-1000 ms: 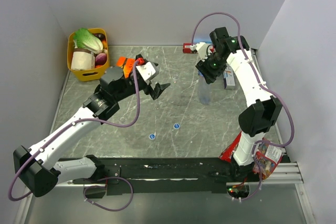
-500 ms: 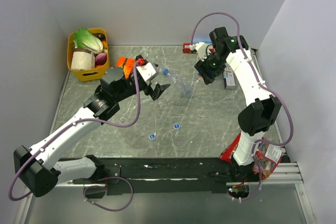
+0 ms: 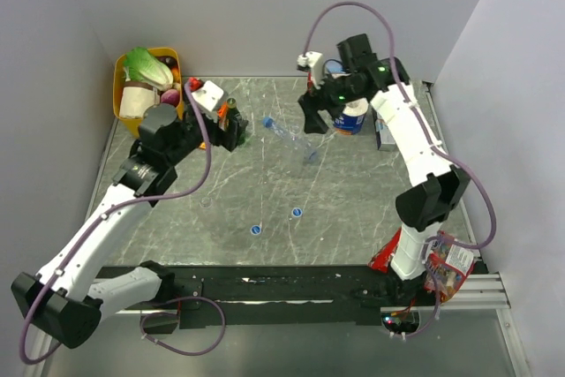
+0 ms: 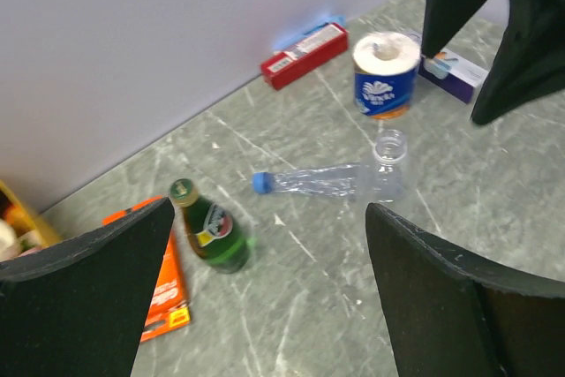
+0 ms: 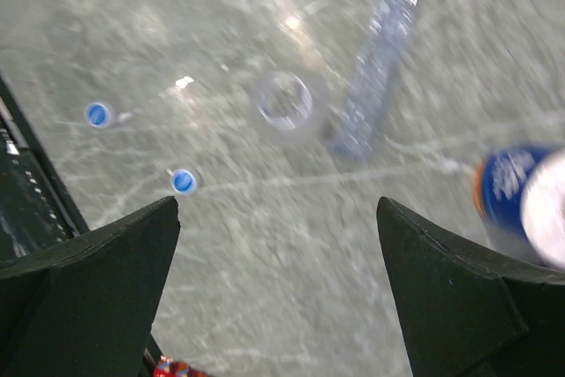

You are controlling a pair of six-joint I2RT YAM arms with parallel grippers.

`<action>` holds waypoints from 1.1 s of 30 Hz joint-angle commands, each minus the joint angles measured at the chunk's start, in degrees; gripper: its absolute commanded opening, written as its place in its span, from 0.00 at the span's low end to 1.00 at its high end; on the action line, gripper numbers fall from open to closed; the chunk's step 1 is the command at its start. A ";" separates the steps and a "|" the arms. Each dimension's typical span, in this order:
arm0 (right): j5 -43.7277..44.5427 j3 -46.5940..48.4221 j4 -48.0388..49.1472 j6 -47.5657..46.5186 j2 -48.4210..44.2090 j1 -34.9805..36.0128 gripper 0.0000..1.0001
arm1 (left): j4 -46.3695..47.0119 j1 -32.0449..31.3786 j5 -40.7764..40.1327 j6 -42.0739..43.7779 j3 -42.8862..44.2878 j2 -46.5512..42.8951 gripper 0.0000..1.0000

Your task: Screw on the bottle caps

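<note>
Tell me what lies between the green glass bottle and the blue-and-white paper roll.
A clear plastic bottle lying on its side, blue cap on, seen in the left wrist view.

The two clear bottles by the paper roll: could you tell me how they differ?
The lying bottle rests on its side; the standing bottle is upright. The lying bottle wears a blue cap; the standing bottle's neck is open. Both are slim clear plastic.
</note>
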 commanded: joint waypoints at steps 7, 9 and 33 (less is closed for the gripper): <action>0.82 8.86 5.12 2.57 10.07 5.22 0.98 | -3.44 7.00 -0.53 -2.63 -0.73 -5.79 0.96; 0.64 8.17 4.59 2.13 10.43 5.22 0.97 | -3.44 7.44 -0.09 -2.71 -1.17 -6.23 0.96; 2.75 5.17 4.15 1.08 13.51 7.06 0.55 | -0.19 8.85 5.01 -3.95 -3.46 -4.83 0.96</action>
